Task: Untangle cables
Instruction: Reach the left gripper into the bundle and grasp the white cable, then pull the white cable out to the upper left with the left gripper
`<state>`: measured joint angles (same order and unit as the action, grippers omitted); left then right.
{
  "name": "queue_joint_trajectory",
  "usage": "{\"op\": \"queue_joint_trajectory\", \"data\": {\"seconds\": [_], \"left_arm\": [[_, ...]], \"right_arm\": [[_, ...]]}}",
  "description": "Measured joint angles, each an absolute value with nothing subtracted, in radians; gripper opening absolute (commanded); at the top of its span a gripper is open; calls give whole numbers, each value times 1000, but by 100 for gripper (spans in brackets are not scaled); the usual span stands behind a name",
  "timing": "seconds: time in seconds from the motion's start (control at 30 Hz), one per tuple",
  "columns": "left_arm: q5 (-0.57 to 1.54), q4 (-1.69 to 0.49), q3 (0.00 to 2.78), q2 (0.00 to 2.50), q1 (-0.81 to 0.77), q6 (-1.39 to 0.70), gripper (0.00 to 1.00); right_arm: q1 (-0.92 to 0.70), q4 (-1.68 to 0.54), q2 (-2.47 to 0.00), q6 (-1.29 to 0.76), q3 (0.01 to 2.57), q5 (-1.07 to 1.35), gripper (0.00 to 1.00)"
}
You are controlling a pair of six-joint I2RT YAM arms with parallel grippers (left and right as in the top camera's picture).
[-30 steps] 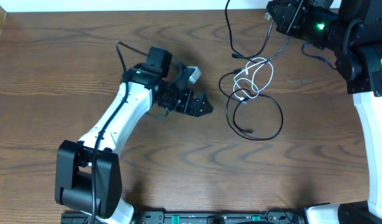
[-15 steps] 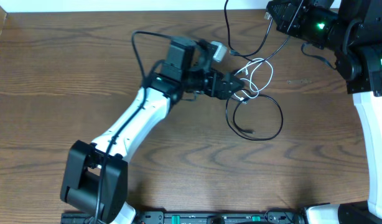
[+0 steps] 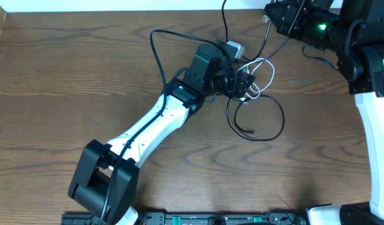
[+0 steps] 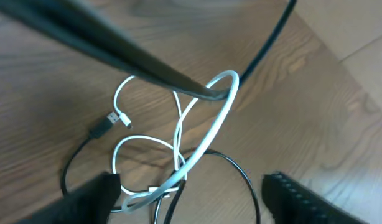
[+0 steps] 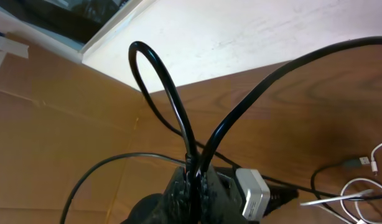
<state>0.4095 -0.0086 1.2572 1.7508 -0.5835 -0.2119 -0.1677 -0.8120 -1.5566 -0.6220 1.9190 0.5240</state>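
One second has carried my left hand across the brown wooden table to the thin white cable tangled with two thin black cables right of centre. Its fingers stand apart astride the white loops, ready to pinch. The right hand is closed.

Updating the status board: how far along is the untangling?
Done: right gripper has lifted a black cable, but the white cable and black cables lie looped together. In hand: left gripper hovers over the knot, jaws open either side of the white cable, nothing gripped. Left: grasp and pull the cords apart. Right gripper sits off by the far edge.
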Motion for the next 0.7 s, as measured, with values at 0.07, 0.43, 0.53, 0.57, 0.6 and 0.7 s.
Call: {"op": "queue_joint_trajectory", "data": {"seconds": [0.07,0.43,0.53,0.57,0.6,0.7], "left_arm": [[401,-7,1257,1753,-584,-211,24],[466,-43,1257,1748,-575,-262,7],[473,-112,1257,1709,-540,-331,8],[473,-142,1258,1690,-526,-345,7],[474,-200,1257,1663,-509,-362,7],[477,-287,1256,1552,-443,-386,8]], "right_arm": [[-168,-812,-1557,-622,1919,524,1],[-163,-957,-1557,-588,1907,195,1],[-128,-965,-1557,-586,1861,86,1],[-109,-962,-1557,-584,1841,58,1],[-78,-953,-1557,-584,1814,31,1],[16,-933,-1557,-584,1721,-5,1]]}}
